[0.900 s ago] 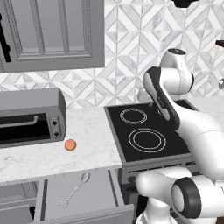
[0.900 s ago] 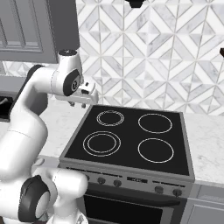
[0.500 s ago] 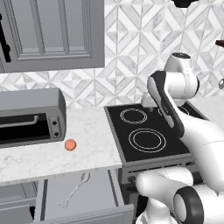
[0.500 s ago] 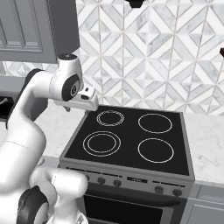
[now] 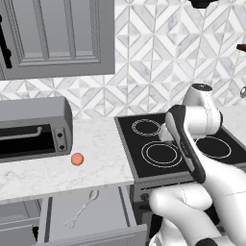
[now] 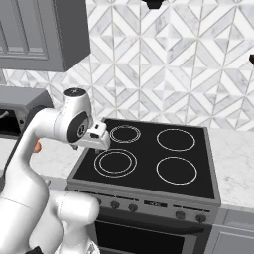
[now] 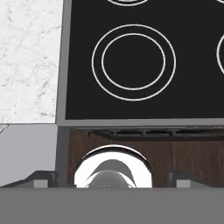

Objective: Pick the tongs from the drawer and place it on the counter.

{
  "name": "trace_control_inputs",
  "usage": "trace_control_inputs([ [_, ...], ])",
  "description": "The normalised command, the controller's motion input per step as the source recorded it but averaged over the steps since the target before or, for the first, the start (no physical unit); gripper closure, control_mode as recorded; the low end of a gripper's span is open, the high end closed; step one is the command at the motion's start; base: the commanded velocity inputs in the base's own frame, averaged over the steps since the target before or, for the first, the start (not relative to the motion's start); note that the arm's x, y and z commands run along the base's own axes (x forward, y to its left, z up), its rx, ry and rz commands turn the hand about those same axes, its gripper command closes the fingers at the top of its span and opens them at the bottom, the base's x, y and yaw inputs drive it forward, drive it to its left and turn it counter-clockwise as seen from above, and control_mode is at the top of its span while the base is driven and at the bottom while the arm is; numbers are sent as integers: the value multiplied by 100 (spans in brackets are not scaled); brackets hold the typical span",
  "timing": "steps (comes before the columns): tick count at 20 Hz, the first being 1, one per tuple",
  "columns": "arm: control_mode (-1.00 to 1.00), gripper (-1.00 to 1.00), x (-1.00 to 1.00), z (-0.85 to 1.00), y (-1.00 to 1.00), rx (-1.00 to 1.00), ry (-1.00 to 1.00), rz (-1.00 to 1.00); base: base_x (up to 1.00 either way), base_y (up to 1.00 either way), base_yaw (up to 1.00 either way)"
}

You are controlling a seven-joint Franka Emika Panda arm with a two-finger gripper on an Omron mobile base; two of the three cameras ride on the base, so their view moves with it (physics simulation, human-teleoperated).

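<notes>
Silver tongs (image 5: 82, 208) lie in the drawer (image 5: 103, 218), well apart from gripper (image 7: 112, 179) (grip unclear).

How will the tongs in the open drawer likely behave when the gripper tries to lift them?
The tongs look like thin silver metal, so probably stiff and light. They lie flat on the drawer floor, so a pinch may be shallow and they could slide on that smooth surface. Long and narrow, with a rounded tip, they may swing if gripped away from the middle.

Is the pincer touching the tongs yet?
Apart. In the left base view the tongs lie alone on the drawer floor, no robot part on them; the hand view looks down on the stovetop.
</notes>
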Motion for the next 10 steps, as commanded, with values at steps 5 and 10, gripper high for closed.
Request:
trace_control_inputs([
  [5, -100, -100, -9, -67, 13, -4, 0, 0, 0, 0, 0],
  [10, -100, -100, 0, -45, 2, 0, 0, 1, 0, 0, 0],
])
